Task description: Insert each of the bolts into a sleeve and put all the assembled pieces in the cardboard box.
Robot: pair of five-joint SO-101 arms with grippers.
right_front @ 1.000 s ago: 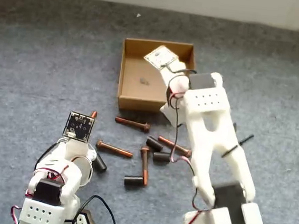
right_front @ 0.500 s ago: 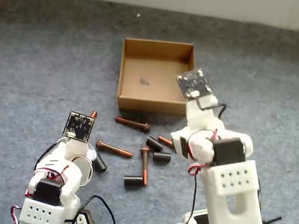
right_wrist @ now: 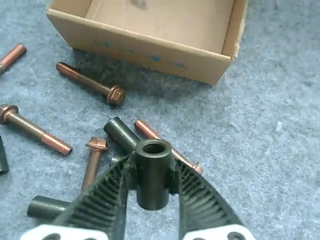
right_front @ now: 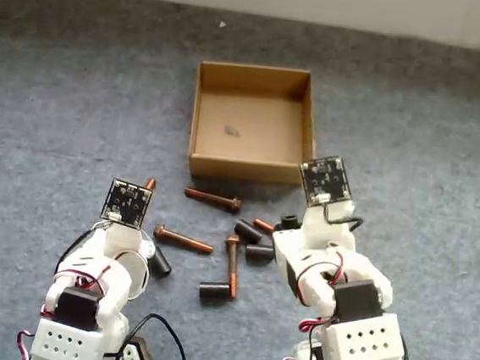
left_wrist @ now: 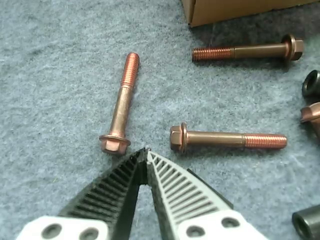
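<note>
In the high view, the open brown cardboard box is sitting at the far side of the grey carpeted table. The copper-coloured flanged steel bolts and the short black tube sleeves are lying scattered just in front of it, none of them joined. The right gripper is hovering at the edge of this heap.

In the left wrist view, the left gripper is hanging with its ribbed fingers pressed together on nothing. The tips are just beside the hexagonal head of the nearest bolt, whose threaded end is pointing away from the gripper.

In the right wrist view, the right gripper is clamping one black sleeve across its round wall. The sleeve's long axis is running along the fingers, and its open bore is facing the camera. I am judging the sleeve rigid, smooth and light, so it may swivel; this hold at the middle seems good. The bolts are looking stiff and ready to roll, so the plain shank near the head is the place to take them, leaving the thread free.
</note>
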